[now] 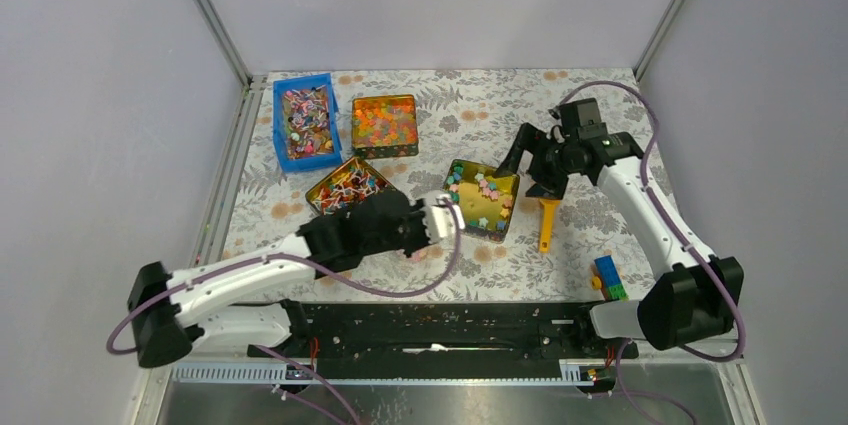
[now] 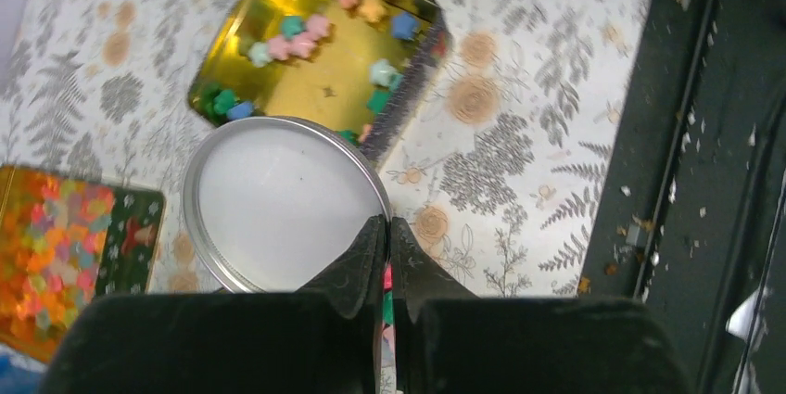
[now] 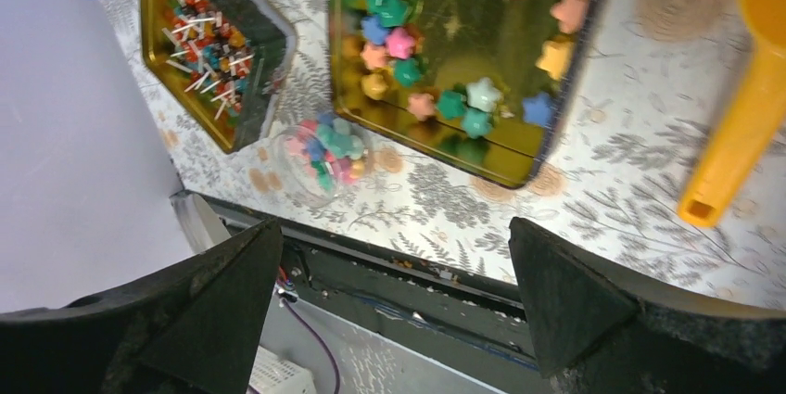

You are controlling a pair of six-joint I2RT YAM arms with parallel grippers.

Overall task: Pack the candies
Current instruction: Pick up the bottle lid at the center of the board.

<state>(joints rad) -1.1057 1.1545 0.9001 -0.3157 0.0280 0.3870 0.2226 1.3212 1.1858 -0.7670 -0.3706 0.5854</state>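
Observation:
Pastel star candies point(image 1: 487, 200) lie loose in a gold square tin point(image 1: 470, 177) at the table's middle; they also show in the left wrist view point(image 2: 301, 37) and the right wrist view point(image 3: 445, 88). A small clear jar of the same candies point(image 3: 326, 158) stands near the tin's front left corner. My left gripper point(image 2: 387, 222) is shut on the rim of a round white lid with a silver edge point(image 2: 278, 199), just left of the tin point(image 2: 324, 88). My right gripper point(image 3: 394, 227) is open and empty, above the tin's right side point(image 1: 530, 170).
A yellow scoop point(image 1: 546, 220) lies right of the tin. A tin of stick sweets point(image 1: 345, 185), a tin of orange beads point(image 1: 385, 125) and a blue bin point(image 1: 305, 123) stand at the back left. Toy bricks point(image 1: 608, 277) sit at the front right. A black rail point(image 1: 440, 330) runs along the near edge.

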